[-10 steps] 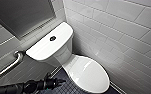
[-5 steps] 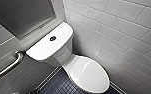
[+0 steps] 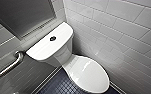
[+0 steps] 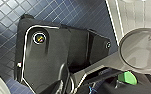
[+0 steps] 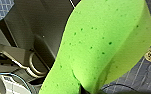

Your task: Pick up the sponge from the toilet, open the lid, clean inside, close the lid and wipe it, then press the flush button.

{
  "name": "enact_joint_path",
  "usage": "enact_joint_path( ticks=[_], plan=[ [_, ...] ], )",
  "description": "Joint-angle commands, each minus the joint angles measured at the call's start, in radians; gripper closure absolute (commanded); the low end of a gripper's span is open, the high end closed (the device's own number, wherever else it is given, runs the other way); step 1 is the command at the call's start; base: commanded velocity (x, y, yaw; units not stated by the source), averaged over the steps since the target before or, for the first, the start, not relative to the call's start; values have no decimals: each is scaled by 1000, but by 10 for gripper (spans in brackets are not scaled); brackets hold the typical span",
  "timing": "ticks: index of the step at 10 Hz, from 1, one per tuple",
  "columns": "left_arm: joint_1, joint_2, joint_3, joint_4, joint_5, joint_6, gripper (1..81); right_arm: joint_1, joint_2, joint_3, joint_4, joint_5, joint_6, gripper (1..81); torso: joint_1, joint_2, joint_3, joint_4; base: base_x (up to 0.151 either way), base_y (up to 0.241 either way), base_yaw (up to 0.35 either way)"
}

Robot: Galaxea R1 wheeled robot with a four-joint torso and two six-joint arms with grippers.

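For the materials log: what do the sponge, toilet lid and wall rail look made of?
Sponge: soft foam, matte bright green, with tiny pores and speckles.
Toilet lid: glossy white, probably plastic or ceramic; it shows reflections.
Rail: brushed metal, likely steel, with silvery sheen.

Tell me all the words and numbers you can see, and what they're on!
None can be read.
Toilet: plain white, no writing.
Flush button: dark, no sign on it that I can make out.
Sponge: plain green, only little specks.
Grey disc: a small dark mark near its edge, too blurred to read.
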Motion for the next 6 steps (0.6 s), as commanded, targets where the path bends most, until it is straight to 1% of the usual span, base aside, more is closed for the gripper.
enact_joint_path(
  ticks=[1,2,3,4,5,6],
  plan=[
    [33,-7,10,74,51,35,10,-80,-104,265,467,-107,-530,811,0,0,0,0,0,0,0],
    [56,-2,19,103,51,35,10,-66,-130,336,529,-148,-640,811,0,0,0,0,0,0,0],
    [94,6,33,152,51,35,10,-44,-149,363,483,-191,-646,811,0,0,0,0,0,0,0],
    [145,18,33,201,50,35,10,-32,-167,374,433,-187,-643,811,-1,0,0,0,0,0,0],
    [202,36,22,252,47,35,10,2,-186,374,428,-158,-642,811,-1,0,0,0,0,0,0],
    [251,58,-7,290,25,35,10,37,-213,398,439,-155,-616,811,-1,0,0,0,0,0,0]
  ],
)
